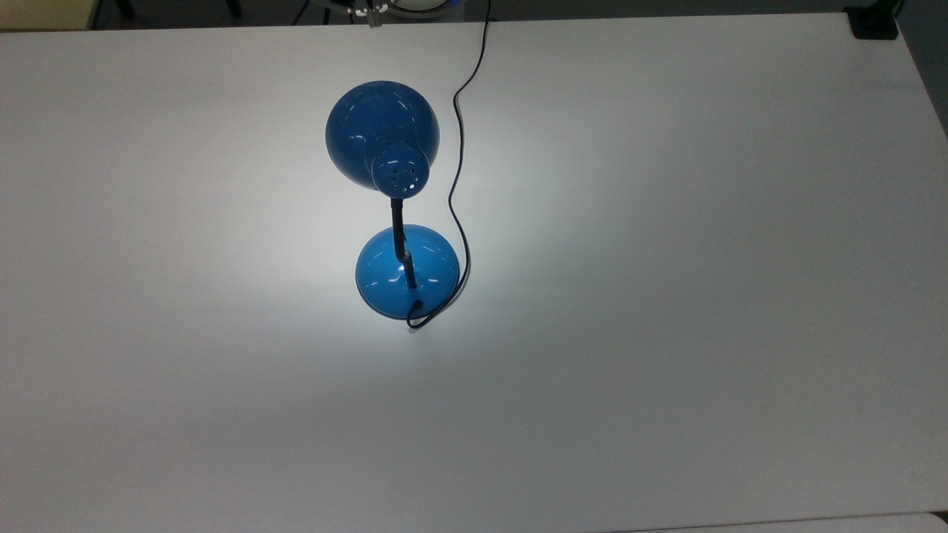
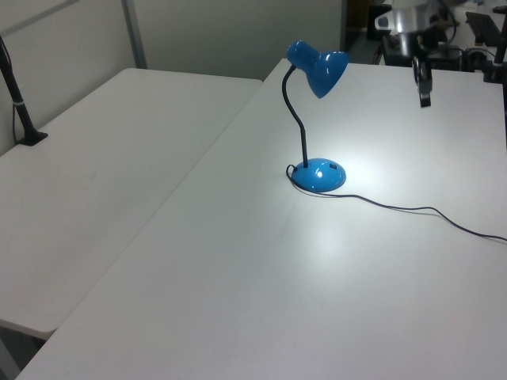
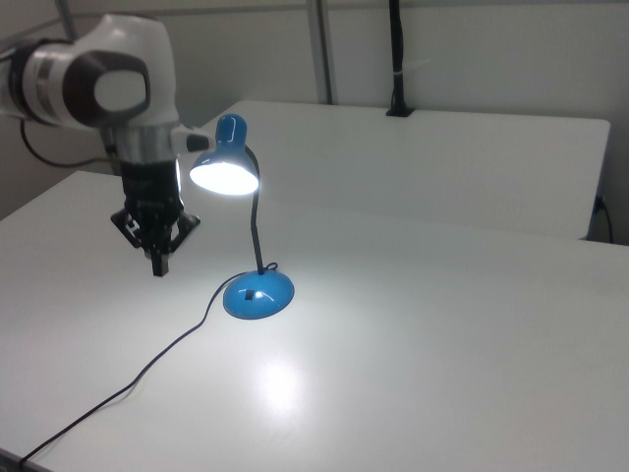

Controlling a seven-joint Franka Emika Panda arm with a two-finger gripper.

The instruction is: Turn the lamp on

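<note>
In the top view, the lamp [image 1: 404, 222] is standing on the white table [image 1: 666, 296], throwing a bright pool around its base.

In the left view, a second table [image 2: 103, 158] is sitting at nine o'clock.

In the right view, the gripper [image 3: 157, 267], fingers pressed together and holding nothing, is hanging at nine o'clock of the lamp.

Top view looks straight down; left and right views face, seemingly from opposite corners, the shared lamp [image 1: 392, 200].
</note>
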